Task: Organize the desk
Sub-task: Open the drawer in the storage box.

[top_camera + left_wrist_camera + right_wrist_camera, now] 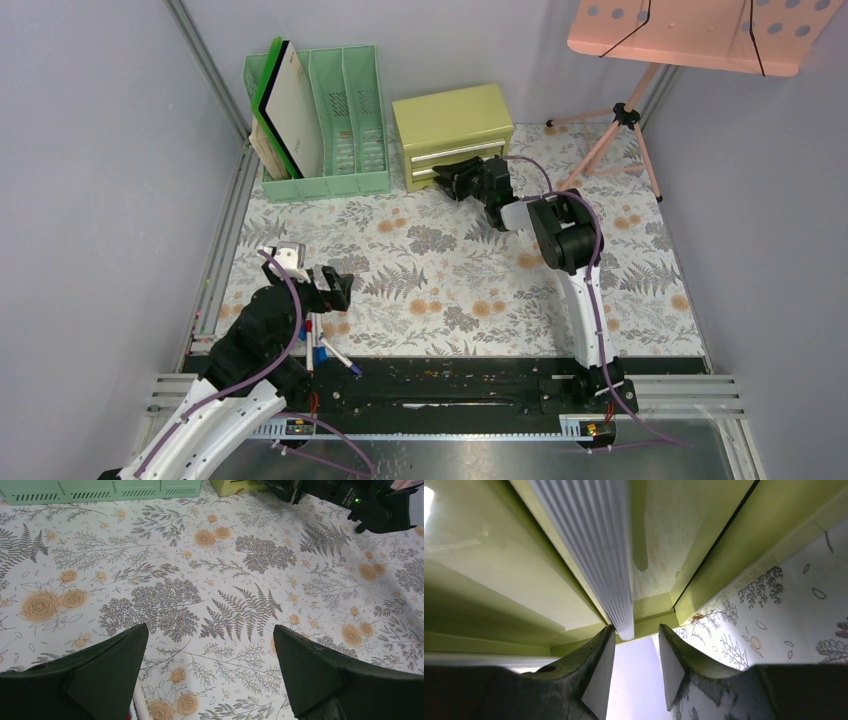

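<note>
Noted left end effector (211, 630) released, jaws wide, poised over table (450, 270) near its front-left edge. Found right end effector (636, 628) part-open at drawer chest (455, 130) at table's rear, fingers straddling end of ribbed white handle (594, 555), not clamped. Recorded table spanning arm bases to back wall.
</note>
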Tool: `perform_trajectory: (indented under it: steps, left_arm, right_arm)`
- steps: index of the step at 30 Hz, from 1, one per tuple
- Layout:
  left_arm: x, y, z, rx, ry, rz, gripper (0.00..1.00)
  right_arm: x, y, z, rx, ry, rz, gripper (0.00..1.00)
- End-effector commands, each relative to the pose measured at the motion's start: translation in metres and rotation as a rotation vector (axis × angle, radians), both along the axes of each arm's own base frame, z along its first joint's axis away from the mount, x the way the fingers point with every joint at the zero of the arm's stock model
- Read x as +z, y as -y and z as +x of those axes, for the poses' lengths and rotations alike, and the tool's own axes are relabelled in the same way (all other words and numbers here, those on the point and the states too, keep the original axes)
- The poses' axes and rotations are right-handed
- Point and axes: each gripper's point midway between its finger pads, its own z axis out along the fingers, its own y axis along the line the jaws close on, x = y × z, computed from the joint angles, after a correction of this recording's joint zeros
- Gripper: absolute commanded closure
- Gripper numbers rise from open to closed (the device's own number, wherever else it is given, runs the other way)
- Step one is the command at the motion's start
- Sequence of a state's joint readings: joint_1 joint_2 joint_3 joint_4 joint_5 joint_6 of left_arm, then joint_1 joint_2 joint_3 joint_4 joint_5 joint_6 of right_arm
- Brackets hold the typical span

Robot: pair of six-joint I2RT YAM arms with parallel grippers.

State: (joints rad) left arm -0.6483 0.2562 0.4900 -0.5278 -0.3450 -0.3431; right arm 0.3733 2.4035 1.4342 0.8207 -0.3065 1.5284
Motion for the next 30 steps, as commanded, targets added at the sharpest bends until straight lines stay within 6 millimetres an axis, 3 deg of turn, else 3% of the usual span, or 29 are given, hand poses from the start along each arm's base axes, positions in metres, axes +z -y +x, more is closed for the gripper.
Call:
perform_trajectory:
  steps: [1,9,15,22,26,30]
  left_arm:
    - [0.013,0.002,0.005,0.002,0.047,-0.014,0.01]
    - [0.013,0.003,0.005,-0.002,0.047,-0.015,0.01]
    - [0.013,0.003,0.005,-0.002,0.049,-0.016,0.01]
    - [0.014,0.002,0.005,-0.001,0.052,-0.016,0.01]
    - [0.014,0.002,0.005,-0.003,0.053,-0.016,0.01]
    - [0.014,0.003,0.004,-0.005,0.053,-0.016,0.01]
  right_arm:
    - [0.022,-0.007,0.014,-0.006,0.071,0.024,0.56]
    - [0.022,-0.014,0.019,-0.01,0.084,0.049,0.6]
    - [0.035,-0.017,0.019,-0.025,0.127,0.062,0.75]
    - [0.051,-0.014,0.014,-0.033,0.193,0.05,0.86]
    - [0.054,-0.013,0.008,-0.03,0.21,0.046,1.0]
    - [0.053,-0.01,-0.005,-0.036,0.217,0.033,1.0]
